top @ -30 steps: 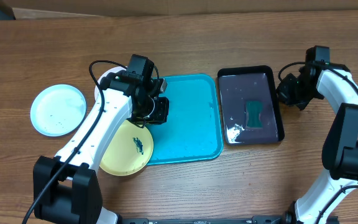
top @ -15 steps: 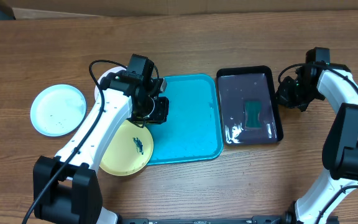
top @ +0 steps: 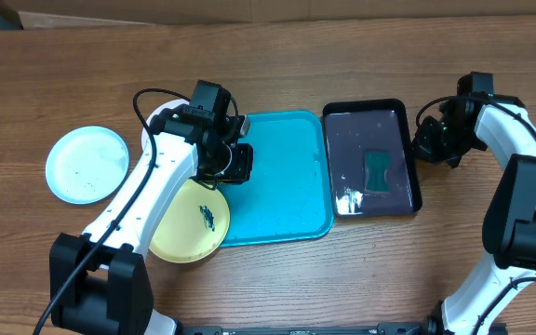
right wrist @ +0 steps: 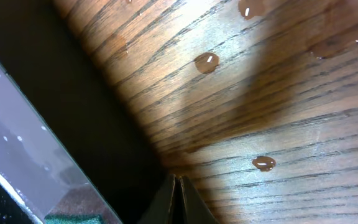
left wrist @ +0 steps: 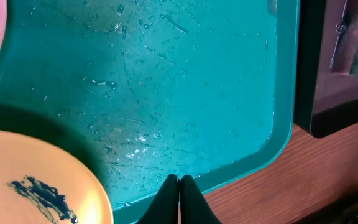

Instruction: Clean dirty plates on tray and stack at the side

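**Black tray (top: pixel 415 158) shoved nearer the teal tray (top: pixel 287 186)**

Seemingly nudged by the right pincer (top: pixel 433 140), pinched shut and empty at its outer rim, the black tray and its green sponge (top: pixel 378 172) have slid toward the teal tray. The left pincer (left wrist: pixel 179 186), also shut on nothing, hasn't budged. It hangs by the smeared yellow plate (top: pixel 189 228), which overhangs the teal tray's near-left corner. Further pushing may slop water onto the worktop.

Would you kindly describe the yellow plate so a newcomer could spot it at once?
Find the large teal tray on the wooden table. Over its near left corner lies the yellow plate. It alone is yellow, with a dark smear; the other plates are pale.
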`<state>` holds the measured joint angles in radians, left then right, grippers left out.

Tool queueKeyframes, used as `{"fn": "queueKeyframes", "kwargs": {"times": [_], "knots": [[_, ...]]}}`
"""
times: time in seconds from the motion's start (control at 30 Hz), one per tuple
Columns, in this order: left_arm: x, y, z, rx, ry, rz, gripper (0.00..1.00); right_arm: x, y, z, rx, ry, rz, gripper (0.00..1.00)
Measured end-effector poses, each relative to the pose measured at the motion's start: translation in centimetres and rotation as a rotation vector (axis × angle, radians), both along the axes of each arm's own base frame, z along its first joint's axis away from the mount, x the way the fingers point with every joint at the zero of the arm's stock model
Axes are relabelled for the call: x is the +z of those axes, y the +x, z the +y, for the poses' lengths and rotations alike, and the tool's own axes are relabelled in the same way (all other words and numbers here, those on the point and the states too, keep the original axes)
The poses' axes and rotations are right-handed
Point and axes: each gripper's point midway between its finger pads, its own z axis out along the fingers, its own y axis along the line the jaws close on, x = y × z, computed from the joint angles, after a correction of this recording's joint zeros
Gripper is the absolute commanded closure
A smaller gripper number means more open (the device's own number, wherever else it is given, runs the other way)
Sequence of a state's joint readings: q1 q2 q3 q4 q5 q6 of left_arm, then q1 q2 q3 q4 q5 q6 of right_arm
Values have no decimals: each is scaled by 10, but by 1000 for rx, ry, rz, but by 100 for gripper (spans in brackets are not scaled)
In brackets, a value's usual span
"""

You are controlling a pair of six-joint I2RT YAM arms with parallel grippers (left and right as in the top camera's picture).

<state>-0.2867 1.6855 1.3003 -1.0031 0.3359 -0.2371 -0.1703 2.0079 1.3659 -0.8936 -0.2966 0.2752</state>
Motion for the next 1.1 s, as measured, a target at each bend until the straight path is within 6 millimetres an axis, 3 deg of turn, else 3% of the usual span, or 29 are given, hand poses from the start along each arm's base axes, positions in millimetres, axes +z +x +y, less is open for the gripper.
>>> {"fn": "queueKeyframes", "kwargs": {"times": [0.2, 0.33, 0.47, 0.6, 1.1], "knots": [[0, 0, 0, 0, 0, -1, 94, 1, 3, 0, 38, -4, -26, 91], [0, 1, 0, 0, -1, -3, 94, 5, 21, -5, 27, -13, -99, 84], [-1, 2, 2, 3, 14, -10, 94, 15, 49, -15, -20, -24, -206, 85], [-1, 3, 4, 5, 23, -12, 94, 21, 64, -19, -56, -26, -262, 96], [-2, 4, 7, 8, 41, -18, 95, 24, 75, -1, -57, -25, -289, 96]]}}
